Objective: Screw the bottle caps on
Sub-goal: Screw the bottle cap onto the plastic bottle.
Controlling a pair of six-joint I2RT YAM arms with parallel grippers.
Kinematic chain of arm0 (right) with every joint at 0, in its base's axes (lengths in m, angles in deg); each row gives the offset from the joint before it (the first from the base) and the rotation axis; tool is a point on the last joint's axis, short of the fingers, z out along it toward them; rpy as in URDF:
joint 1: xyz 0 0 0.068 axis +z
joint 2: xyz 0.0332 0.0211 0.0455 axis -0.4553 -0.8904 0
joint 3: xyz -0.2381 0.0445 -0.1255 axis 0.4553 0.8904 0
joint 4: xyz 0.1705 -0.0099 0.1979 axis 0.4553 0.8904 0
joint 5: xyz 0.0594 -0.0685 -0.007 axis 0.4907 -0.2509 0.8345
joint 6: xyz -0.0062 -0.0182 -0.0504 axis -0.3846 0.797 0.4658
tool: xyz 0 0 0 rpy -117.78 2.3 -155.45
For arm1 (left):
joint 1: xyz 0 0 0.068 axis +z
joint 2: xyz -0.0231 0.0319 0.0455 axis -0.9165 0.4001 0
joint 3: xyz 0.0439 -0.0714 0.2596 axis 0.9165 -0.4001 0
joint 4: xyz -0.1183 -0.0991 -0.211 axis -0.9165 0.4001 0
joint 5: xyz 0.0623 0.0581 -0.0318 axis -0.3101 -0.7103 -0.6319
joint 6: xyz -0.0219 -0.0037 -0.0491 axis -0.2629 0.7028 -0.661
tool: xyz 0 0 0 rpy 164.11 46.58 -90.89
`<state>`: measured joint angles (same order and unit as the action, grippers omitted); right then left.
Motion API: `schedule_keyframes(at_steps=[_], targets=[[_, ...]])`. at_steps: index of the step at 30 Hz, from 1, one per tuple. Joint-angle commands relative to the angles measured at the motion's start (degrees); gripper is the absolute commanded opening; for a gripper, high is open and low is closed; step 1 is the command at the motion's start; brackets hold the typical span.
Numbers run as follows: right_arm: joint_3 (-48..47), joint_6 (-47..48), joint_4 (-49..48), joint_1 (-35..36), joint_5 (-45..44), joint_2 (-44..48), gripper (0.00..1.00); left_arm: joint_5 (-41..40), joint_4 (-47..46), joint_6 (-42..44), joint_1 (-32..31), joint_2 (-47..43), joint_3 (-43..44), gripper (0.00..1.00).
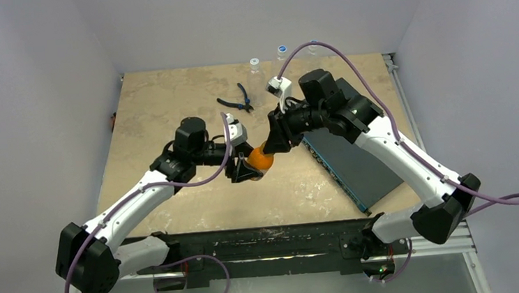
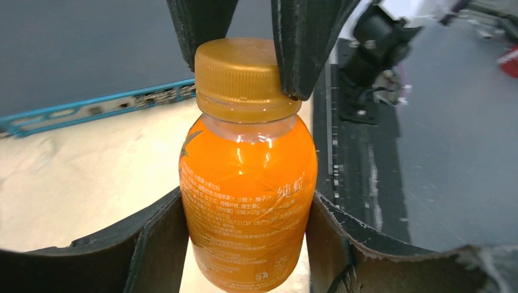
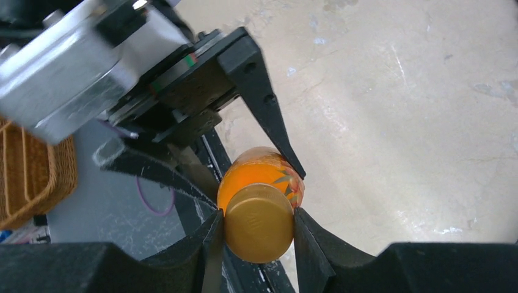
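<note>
Orange bottle (image 2: pixel 247 195): over the middle of the desk (image 1: pixel 169 104), between the two arms. It is tilted, with the cap end towards the right arm. Whether the base touches the desk cannot be told.
Orange-brown cap (image 2: pixel 241 73): seated on the neck of the orange bottle. How far it is threaded down cannot be told.
Left fingers (image 2: pixel 160 244): partly open and closed on the body of the orange bottle. One finger presses each side of the labelled lower part.
Right fingers (image 3: pixel 314 247): narrowly open and closed on the orange-brown cap. In the right wrist view, one finger touches each side of the cap rim.
Finger spacing: the right fingers grip just beyond the left fingers along the bottle. The two pairs stand apart.
Clear bottles (image 1: pixel 255 67): upright at the far edge of the desk, well apart from both arms. One carries a whitish cap (image 1: pixel 254 61), and the one to its right carries a blue cap (image 1: pixel 281 48).
Blue-handled pliers (image 1: pixel 237 101): flat on the desk, far of the orange bottle and near of the clear bottles.
Dark panel with blue edge (image 1: pixel 352 160): flat on the right side of the desk, partly under the right arm.
Wicker basket (image 3: pixel 27 177): at the left edge of the right wrist view, off the desk.
</note>
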<state>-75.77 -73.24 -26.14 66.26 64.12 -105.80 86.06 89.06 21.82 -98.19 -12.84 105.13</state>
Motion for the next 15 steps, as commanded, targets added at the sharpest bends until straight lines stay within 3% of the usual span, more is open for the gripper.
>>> schedule_keyframes(at_steps=[1, 9, 12, 15], targets=[[-1.3, -9.2, 3.7, 0.8, -2.4, -4.4, 0.09, -22.1, -10.2, 2.2, -2.1, -4.4, 0.5, 0.0], [-1.8, -19.4, 2.4, 0.8, -7.6, -8.8, 0.08, -49.4, -18.9, 9.9, -12.2, -6.0, -1.1, 0.0], [-0.7, -24.4, -0.5, 0.8, -9.1, -10.1, 0.07, -55.8, -23.6, 11.1, -14.5, -5.7, -2.7, 0.0], [0.7, -28.5, -4.1, 0.8, -9.2, -10.2, 0.1, -57.0, -25.5, 11.9, -15.1, -4.9, -3.3, 0.0]])
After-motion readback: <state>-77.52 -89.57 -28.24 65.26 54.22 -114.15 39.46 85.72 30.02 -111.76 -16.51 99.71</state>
